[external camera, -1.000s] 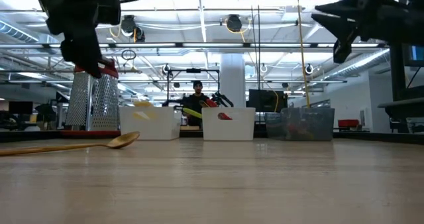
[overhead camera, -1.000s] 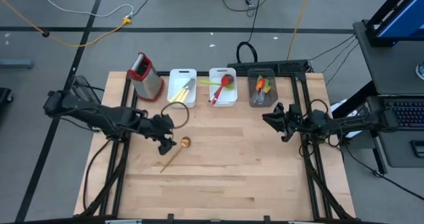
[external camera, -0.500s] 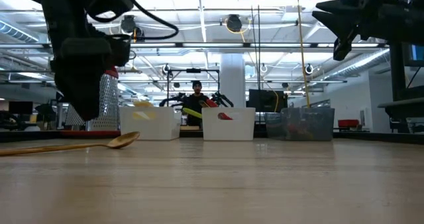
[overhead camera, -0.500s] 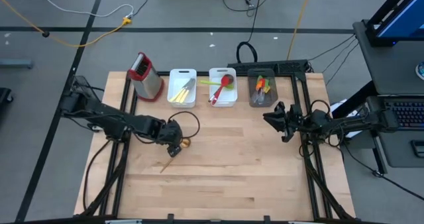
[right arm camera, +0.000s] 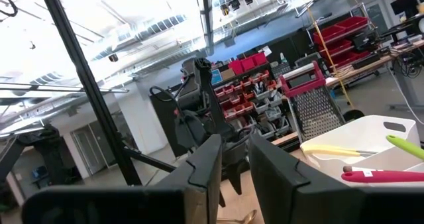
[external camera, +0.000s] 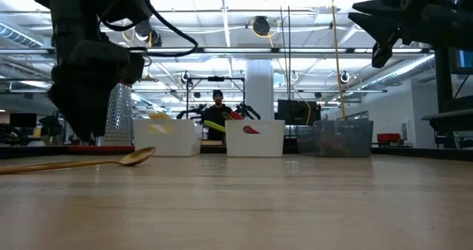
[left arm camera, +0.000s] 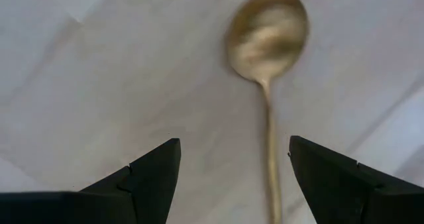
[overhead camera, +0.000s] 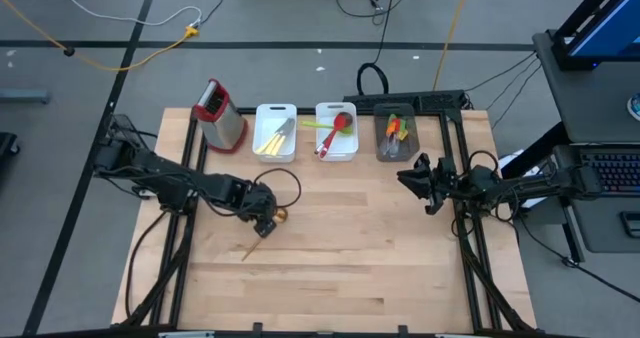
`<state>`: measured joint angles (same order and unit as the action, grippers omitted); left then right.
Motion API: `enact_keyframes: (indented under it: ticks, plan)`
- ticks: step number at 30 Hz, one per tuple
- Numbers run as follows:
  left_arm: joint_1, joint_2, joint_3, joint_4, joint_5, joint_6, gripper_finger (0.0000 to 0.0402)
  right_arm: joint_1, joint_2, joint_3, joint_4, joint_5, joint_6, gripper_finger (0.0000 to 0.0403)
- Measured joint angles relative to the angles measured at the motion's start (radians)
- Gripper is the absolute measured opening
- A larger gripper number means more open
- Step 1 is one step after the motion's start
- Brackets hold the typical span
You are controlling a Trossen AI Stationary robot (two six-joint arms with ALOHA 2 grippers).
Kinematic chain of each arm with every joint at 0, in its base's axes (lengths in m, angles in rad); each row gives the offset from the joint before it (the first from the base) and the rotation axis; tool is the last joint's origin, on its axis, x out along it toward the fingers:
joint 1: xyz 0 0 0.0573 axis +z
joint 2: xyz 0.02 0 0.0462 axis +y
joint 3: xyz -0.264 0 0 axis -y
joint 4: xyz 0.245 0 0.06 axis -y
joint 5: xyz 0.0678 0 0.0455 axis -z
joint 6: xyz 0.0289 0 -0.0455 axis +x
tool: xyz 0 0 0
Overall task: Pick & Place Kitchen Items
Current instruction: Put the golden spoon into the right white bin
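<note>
The wooden worktop (overhead camera: 340, 248) carries a row along its far edge: a steel grater (overhead camera: 222, 116) with a red handle, then a white bin (overhead camera: 275, 131) with pale-handled knives, a second white bin (overhead camera: 337, 131) with a red spoon and a lime-green one, and a grey bin (overhead camera: 396, 137) of small coloured spatulas. The left tool (overhead camera: 264, 216) is down low over the gold-coloured metal spoon (overhead camera: 263, 233), its fingers (left arm camera: 149, 177) spread wide with the spoon's handle between them, not gripping it. The spoon lies flat on the worktop's left half, bowl toward the bins. The right tool (overhead camera: 412, 179) hangs raised at the right side, fingers (right arm camera: 205, 163) nearly together, holding nothing.
</note>
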<state>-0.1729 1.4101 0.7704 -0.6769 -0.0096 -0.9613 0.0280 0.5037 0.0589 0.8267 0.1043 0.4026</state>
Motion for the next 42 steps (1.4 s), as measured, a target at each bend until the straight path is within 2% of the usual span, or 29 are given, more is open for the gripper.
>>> enact_keyframes:
  ticks: [3,9,18,24,32,42]
  plan:
    - [-0.009,0.0,0.0,0.033,0.036,-0.012,0.0285,0.0,0.0,0.0,0.0,0.0,0.0,0.0068]
    - [-0.032,0.0,0.0,0.111,0.035,-0.026,0.029,0.0,0.0,0.0,-0.001,0.0,0.0,0.0068]
    - [-0.032,0.038,0.0,0.132,0.022,-0.038,0.0358,0.0,0.001,0.0,-0.008,0.0,-0.003,0.0068]
    - [-0.039,0.057,-0.002,0.201,-0.001,0.088,0.039,0.0,0.001,-0.001,-0.008,0.0,0.002,0.0068]
    - [-0.06,0.053,0.0,0.218,0.017,0.149,0.0392,0.0,0.001,-0.001,-0.008,0.0,0.003,0.0068]
    - [-0.077,0.058,0.0,0.178,0.016,0.119,0.0392,0.0,0.0,-0.001,-0.009,0.0,0.003,0.0068]
